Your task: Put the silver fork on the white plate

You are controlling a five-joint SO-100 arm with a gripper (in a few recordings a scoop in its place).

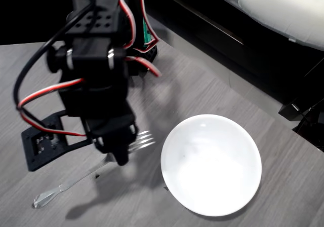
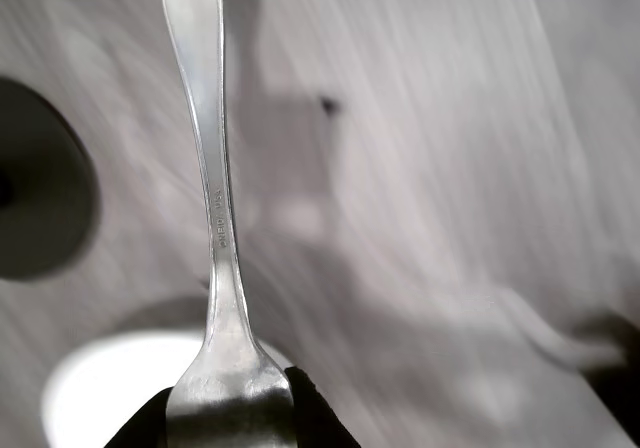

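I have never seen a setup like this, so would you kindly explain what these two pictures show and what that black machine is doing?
The black machine is a small robot arm with a two-finger gripper at its tip. One picture comes from a camera fixed above, looking down on a grey wood-grain table. The other comes from a camera riding on the arm's wrist, so it looks along the gripper. On the table sits a plain round white plate. Left of it in the overhead view is a slim silver metal fork, which the gripper is clamped on near the tines. In the wrist view the fork's handle stretches away above the table.
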